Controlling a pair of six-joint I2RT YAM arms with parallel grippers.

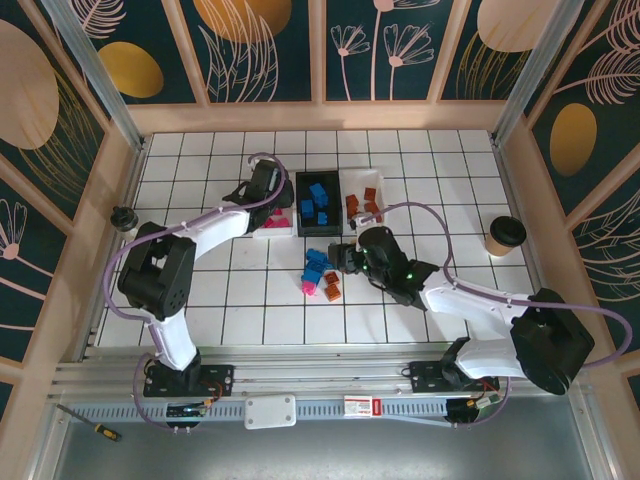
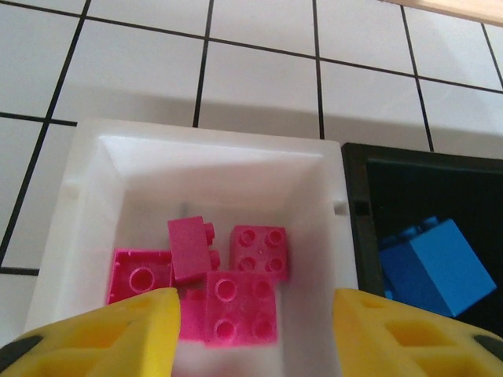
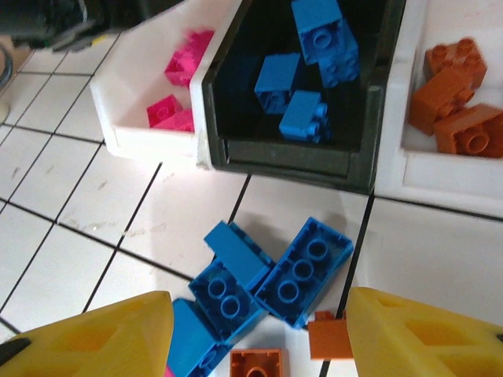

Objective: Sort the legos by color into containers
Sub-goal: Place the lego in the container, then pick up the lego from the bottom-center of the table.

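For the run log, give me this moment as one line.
left gripper open over white tray holding pink bricks | right gripper open above loose blue bricks | black tray holds sorted blue bricks

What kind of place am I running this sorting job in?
Most likely a staged robot test cell, not a real room: a white tiled table boxed in by wood-framed floral wall panels, with an aluminium mounting rail along the near edge.
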